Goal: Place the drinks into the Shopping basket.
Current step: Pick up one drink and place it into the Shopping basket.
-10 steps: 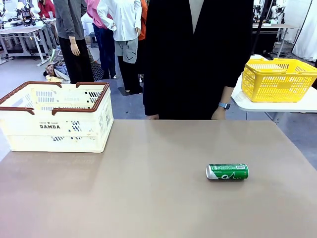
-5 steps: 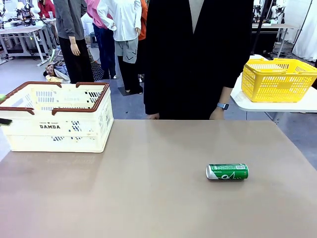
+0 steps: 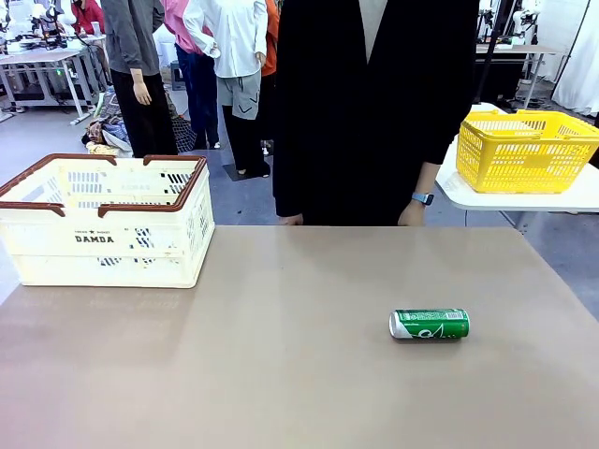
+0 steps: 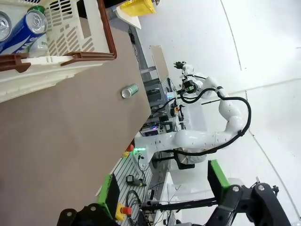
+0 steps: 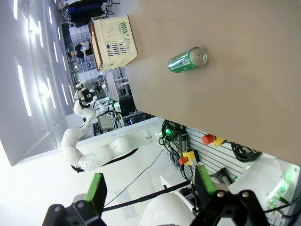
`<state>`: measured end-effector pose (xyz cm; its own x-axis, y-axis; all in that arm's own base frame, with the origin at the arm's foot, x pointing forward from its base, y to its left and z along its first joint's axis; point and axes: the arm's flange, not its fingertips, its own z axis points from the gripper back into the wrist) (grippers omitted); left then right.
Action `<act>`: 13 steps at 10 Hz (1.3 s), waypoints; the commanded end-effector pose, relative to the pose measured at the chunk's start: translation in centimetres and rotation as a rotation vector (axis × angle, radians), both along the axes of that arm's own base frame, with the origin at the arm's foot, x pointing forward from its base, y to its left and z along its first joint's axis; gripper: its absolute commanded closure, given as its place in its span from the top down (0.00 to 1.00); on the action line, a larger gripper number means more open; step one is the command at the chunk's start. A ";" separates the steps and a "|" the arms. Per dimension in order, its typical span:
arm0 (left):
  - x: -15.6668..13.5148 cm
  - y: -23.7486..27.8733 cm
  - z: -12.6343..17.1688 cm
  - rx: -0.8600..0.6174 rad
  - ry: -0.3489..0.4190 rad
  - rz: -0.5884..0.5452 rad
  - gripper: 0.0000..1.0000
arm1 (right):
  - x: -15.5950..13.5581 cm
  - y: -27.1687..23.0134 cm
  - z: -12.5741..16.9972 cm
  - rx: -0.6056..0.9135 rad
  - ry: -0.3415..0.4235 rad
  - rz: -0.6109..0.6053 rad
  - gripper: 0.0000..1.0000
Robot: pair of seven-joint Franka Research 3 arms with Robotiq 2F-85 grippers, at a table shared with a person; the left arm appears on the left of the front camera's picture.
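Note:
A green drink can (image 3: 429,324) lies on its side on the brown table, right of the middle, and shows in the left wrist view (image 4: 129,90) and the right wrist view (image 5: 188,60). The cream Shopping basket (image 3: 103,220) with brown rim stands at the table's left. Inside it lies a blue can (image 4: 23,30) with a silver top, and another silver can top (image 4: 3,23) shows at the picture's edge. My left gripper (image 4: 162,181) is open, held off the table's side, far from both cans. My right gripper (image 5: 149,181) is open too, well away from the green can.
A person in a dark jacket (image 3: 374,112) stands at the far edge, hands hanging down behind it. A yellow mesh basket (image 3: 524,150) sits on a white side table at the right. Each wrist view shows the other white arm (image 4: 202,136) (image 5: 103,148) beside the table.
Half a second ago a dark gripper tip showed at the left edge of the front view by the basket; it has gone from there. The green can has not moved.

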<state>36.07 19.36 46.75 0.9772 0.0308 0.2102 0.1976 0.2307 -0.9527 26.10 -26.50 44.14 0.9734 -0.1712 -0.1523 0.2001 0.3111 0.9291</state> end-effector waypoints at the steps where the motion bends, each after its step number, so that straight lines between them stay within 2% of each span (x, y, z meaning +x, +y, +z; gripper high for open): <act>1: -0.1 0.1 -0.1 0.006 0.005 -0.013 1.00 | -0.2 -0.3 0.2 0.000 -0.022 0.013 1.00; 8: -0.1 0.1 -0.1 0.006 0.005 -0.013 1.00 | -0.2 -0.3 0.2 0.000 -0.022 0.013 1.00; 9: -0.1 0.1 -0.1 0.006 0.005 -0.013 1.00 | 0.0 0.0 0.0 0.000 0.000 0.000 1.00; 10: -0.1 0.1 -0.1 0.006 0.005 -0.013 1.00 | -0.1 2.0 0.8 -0.157 0.057 0.016 1.00; 11: -0.1 0.1 -0.1 0.006 0.005 -0.013 1.00 | 0.6 4.3 1.5 -0.250 0.055 0.078 1.00; 12: -0.1 0.1 -0.1 0.006 0.005 -0.013 1.00 | 1.3 7.6 2.5 -0.379 -0.013 0.181 1.00; 13: -0.1 0.1 -0.1 0.006 0.005 -0.013 1.00 | 2.1 11.7 3.5 -0.513 -0.137 0.318 1.00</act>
<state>36.20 19.23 46.58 0.9782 0.0275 0.2059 0.1943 0.2297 -0.9537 28.13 -19.63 47.27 0.9952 -0.0144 -0.0966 0.0827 0.6507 0.7548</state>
